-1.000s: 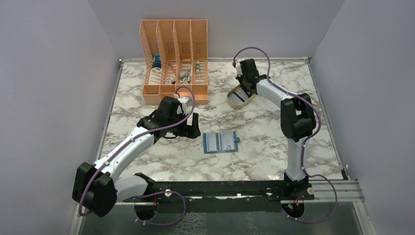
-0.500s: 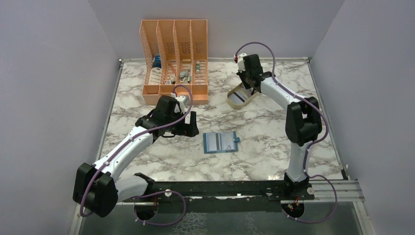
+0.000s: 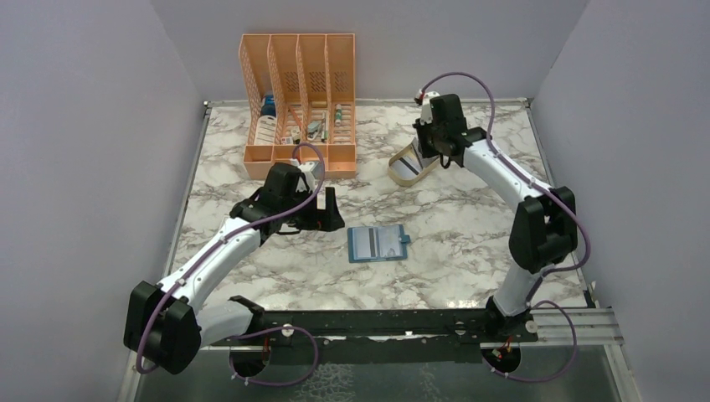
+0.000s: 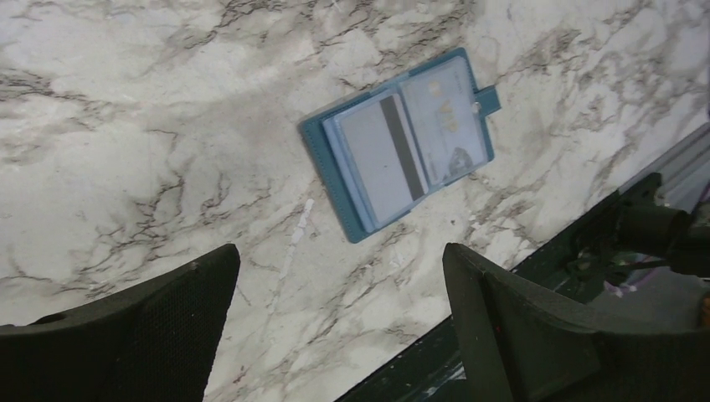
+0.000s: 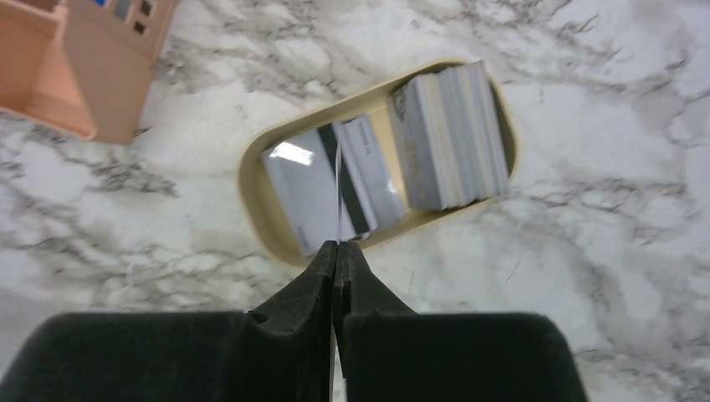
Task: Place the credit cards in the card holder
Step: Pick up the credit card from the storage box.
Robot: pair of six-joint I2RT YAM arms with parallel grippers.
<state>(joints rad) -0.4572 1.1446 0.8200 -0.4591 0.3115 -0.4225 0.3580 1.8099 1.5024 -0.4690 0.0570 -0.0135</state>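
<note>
The teal card holder (image 3: 378,244) lies open on the marble table, with a grey striped card showing in its slots; it also shows in the left wrist view (image 4: 402,151). My left gripper (image 3: 332,209) is open and empty, hovering just left of the holder (image 4: 339,255). My right gripper (image 5: 337,247) is shut on one thin credit card (image 5: 337,193), seen edge-on, held above the beige oval tray (image 5: 251,180). In the tray lie loose grey cards (image 5: 306,193) and a stack of cards (image 5: 452,138). In the top view the right gripper (image 3: 429,149) is over the tray (image 3: 400,177).
An orange slotted file rack (image 3: 299,100) with small items stands at the back left of the table; its corner shows in the right wrist view (image 5: 92,59). A black rail (image 3: 385,322) runs along the near edge.
My right arm has swung right and risen over the tray with a card pinched in its jaws. My left gripper has shifted only slightly.
</note>
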